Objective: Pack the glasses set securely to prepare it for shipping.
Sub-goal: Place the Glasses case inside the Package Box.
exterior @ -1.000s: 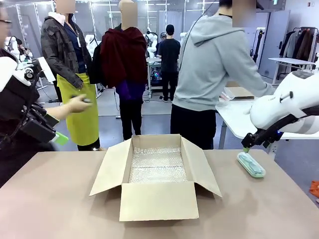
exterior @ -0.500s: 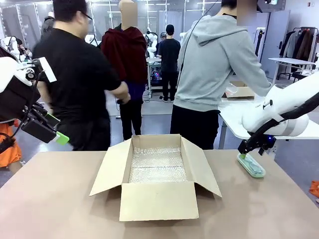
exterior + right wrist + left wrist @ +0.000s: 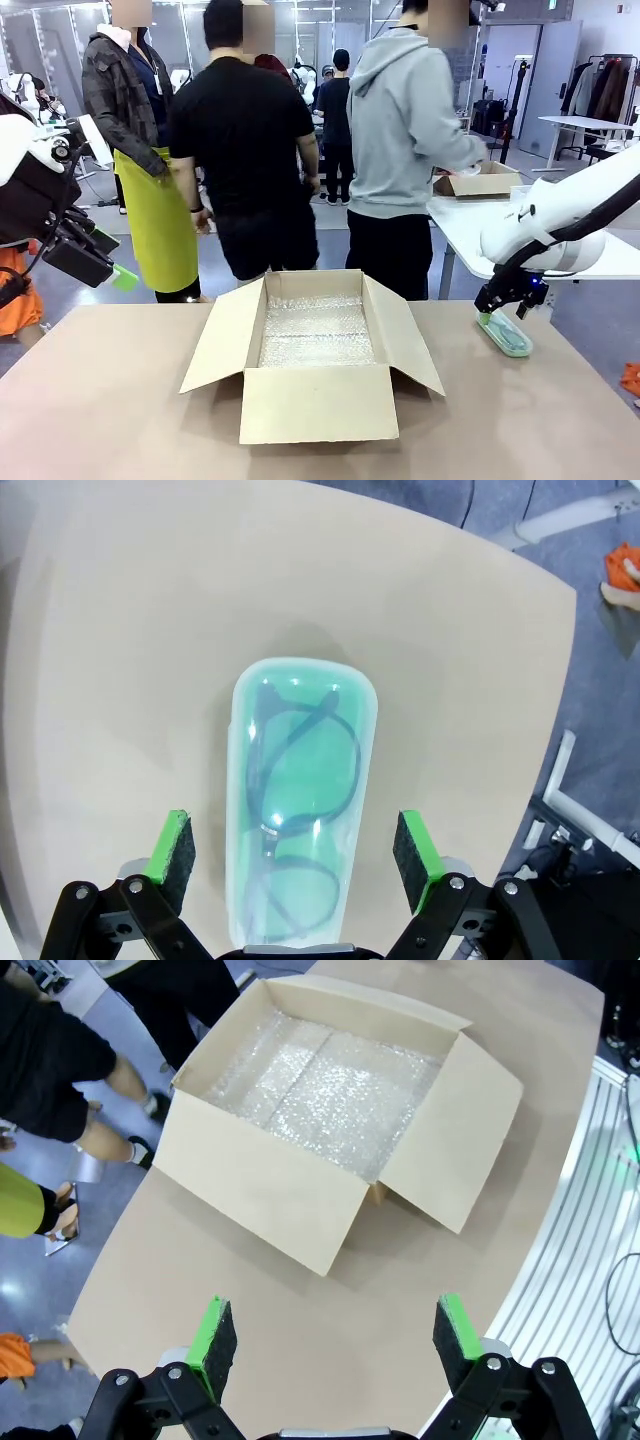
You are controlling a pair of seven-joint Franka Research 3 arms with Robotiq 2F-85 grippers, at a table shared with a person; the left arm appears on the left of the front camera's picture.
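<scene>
The glasses case [image 3: 300,810] is pale mint green, long, and round at the corners. You can see through it, and a pair of dark glasses [image 3: 303,770] lies inside. It lies flat on the tan table [image 3: 100,400], off to the right of the big cardboard box [image 3: 318,405] and well apart from it, near the table's right edge.

The right gripper [image 3: 497,305] hangs right over the case's end. Its two green pads [image 3: 172,845] are spread wide, one on each side of the case, with a gap on both sides. It grips nothing.

The box stands in the middle of the table with all its flaps open. Bubble wrap [image 3: 315,330] covers its floor.

The left gripper [image 3: 118,277] is up in the air, far left of the box. Its jaws are wide apart too and hold nothing.

People stand behind the box, past the table's far side.
</scene>
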